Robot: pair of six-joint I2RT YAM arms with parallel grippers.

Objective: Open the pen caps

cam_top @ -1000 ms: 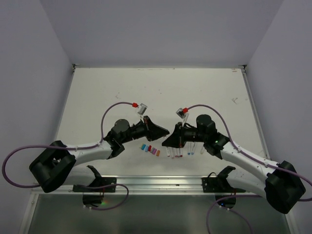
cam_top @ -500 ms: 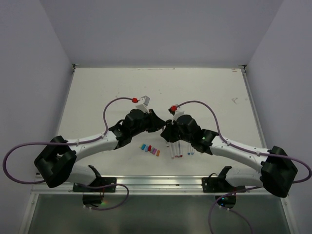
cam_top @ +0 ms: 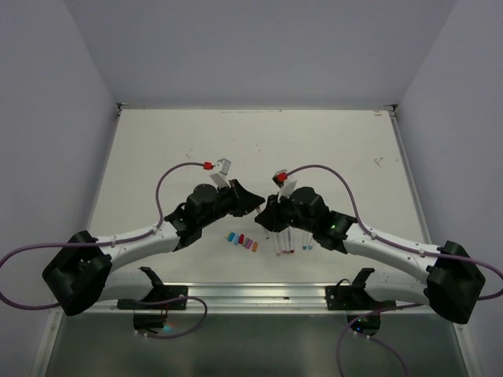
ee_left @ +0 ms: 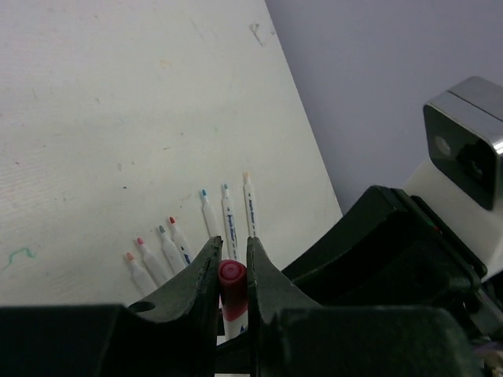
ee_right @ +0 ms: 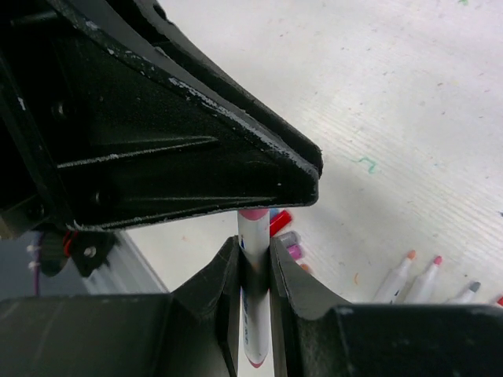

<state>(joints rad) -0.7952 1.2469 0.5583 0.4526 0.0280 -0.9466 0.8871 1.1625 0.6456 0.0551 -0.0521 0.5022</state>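
Versus 0.5 s earlier in the top view: the left arm was drawn back slightly toward frame left, and the tips were kept meeting at centre. The left pincer point(ee_left: 233, 251) was clamped on the red cap point(ee_left: 232, 275), fingers barely apart. The right pincer point(ee_right: 254, 250) was closed on the held pen point(ee_right: 255, 314) at its white barrel. Cap separation could not be told. Loose caps point(cam_top: 242, 240) and spare pens point(cam_top: 292, 245) were left on the worktop point(cam_top: 314, 149), lower centre.

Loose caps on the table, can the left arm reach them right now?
Probably not yet. The loose caps lie uncovered near the left gripper, but its jaws are shut on the red cap of the pen the right gripper holds.
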